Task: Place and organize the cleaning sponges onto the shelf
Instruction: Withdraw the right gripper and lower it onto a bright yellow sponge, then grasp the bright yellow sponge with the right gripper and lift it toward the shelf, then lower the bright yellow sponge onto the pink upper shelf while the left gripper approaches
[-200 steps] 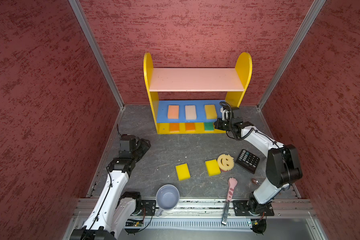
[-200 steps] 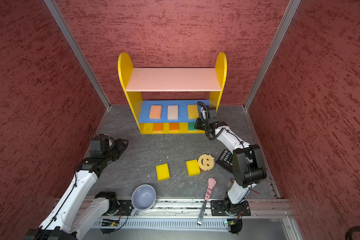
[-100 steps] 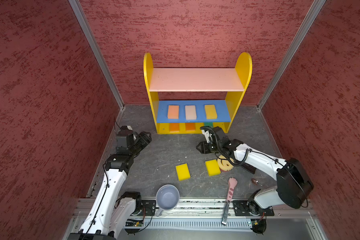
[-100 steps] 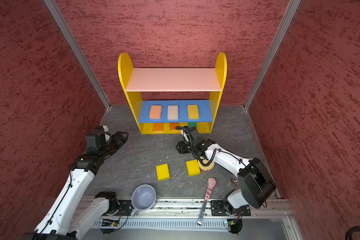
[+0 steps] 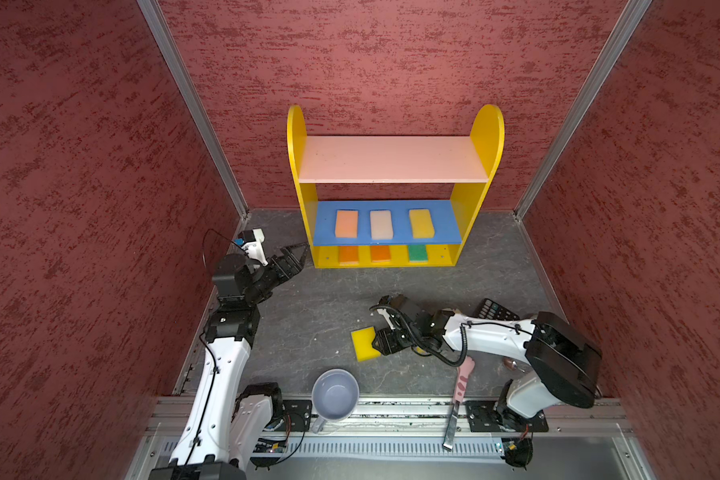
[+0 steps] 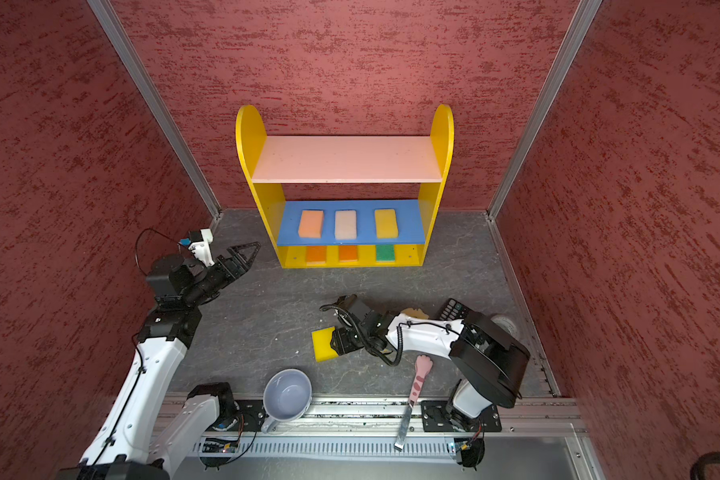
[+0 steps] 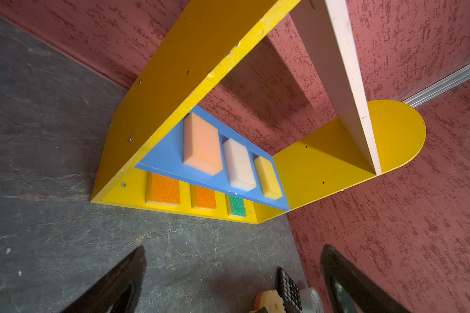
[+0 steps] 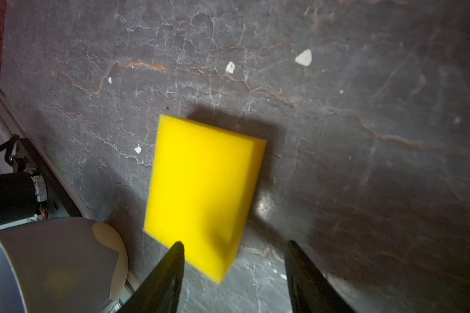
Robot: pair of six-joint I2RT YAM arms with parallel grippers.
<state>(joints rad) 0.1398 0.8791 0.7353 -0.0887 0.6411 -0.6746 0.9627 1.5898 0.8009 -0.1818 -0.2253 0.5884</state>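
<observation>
While the right gripper (image 8: 234, 244) is hovering over the yellow sponge (image 8: 201, 184) on the desk (image 8: 364, 81), jaws released and seemingly off-centre, closing may be pinching only a corner, flicking it toward the mug (image 8: 52, 257); the left gripper (image 7: 234, 252) is idling, jaws released, beside the shelf (image 7: 187, 67).

The shelf (image 5: 472, 208) is set far back on the grey tabletop (image 5: 308, 316). Three sponges (image 5: 381, 224) are laid on its blue board (image 5: 323, 232), three on its bottom board (image 5: 441, 255). A yellow sponge (image 5: 361, 345) is laid nearer.
</observation>
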